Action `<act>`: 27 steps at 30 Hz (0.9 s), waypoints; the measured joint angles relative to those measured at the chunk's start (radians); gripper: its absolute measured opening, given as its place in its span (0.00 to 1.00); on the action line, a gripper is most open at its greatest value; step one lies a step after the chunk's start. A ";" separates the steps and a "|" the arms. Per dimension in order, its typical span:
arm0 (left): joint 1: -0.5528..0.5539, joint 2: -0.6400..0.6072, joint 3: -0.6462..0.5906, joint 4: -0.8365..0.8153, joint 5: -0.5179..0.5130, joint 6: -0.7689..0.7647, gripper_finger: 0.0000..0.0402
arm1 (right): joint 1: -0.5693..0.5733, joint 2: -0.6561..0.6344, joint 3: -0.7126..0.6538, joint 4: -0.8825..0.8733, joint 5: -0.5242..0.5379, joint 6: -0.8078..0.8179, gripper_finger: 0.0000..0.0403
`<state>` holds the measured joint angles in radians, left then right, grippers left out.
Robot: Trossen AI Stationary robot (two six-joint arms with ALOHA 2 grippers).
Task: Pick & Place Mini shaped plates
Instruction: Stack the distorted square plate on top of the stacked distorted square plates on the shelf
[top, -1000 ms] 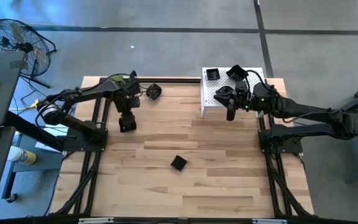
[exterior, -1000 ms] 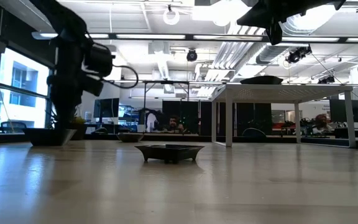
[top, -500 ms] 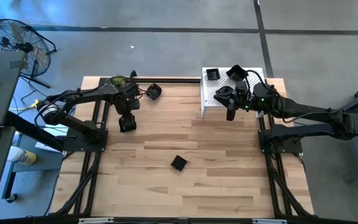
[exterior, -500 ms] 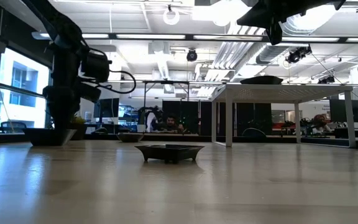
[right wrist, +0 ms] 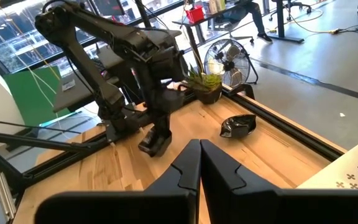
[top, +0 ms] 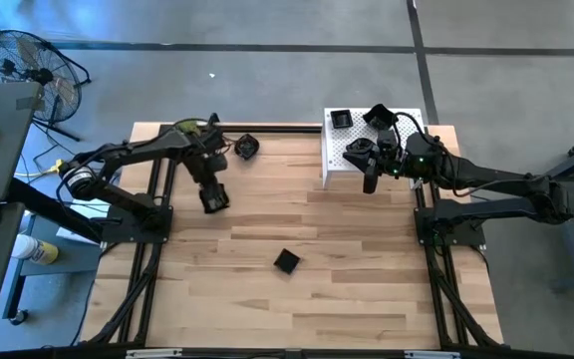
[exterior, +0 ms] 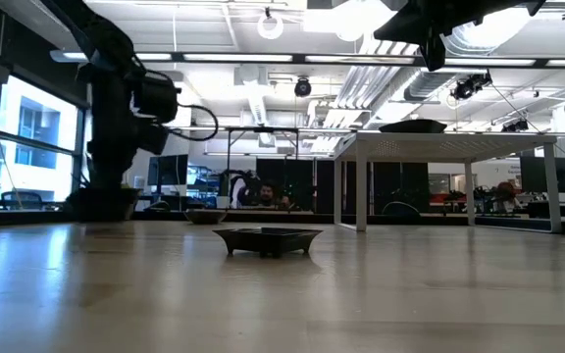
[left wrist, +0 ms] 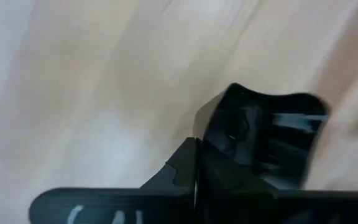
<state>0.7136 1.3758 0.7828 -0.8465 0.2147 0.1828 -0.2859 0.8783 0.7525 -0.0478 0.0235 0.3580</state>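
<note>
Between the left gripper's (top: pixel 213 199) closed jaws sits a mini shaped plate (left wrist: pixel 260 143), pinched by its rim, low over the surface (top: pixel 367 269). Glossy, stiff, prob. light & slippery; rim grip suits. Right gripper (top: pixel 370 183), jaws shut empty, waits over white platform (top: pixel 333 162).

Left wrist view motion-blurred, black plate (left wrist: pixel 263 140) smeared, left hand (left wrist: pixel 195 180) cut off at the edge

Left gripper (left wrist: pixel 196 163): fingers pressed together, no gap between the tips. A glossy black mini plate (left wrist: pixel 263 140) sits clamped at the fingertips, its wavy rim (blurred, with pale reflections across the gloss) standing out past them. Behind it, a light wooden tabletop (left wrist: pixel 92 93), grain running diagonally.
</note>
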 joint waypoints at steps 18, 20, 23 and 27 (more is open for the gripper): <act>-0.351 0.052 0.089 0.466 0.039 -0.857 0.00 | 0.000 0.000 0.000 0.000 0.020 -0.025 0.01; -0.375 0.087 0.089 0.488 0.004 -0.899 0.00 | 0.000 0.000 0.000 0.000 0.033 -0.027 0.01; -0.399 0.143 0.088 0.562 -0.009 -0.953 0.00 | -0.002 0.000 0.000 0.000 0.038 -0.048 0.00; -0.426 0.198 0.089 0.670 -0.028 -1.006 0.00 | -0.002 0.000 0.000 0.000 0.038 -0.048 0.01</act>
<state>0.2873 1.5739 0.8715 -0.1766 0.1869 -0.8232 -0.2882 0.8783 0.7525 -0.0475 0.0612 0.3098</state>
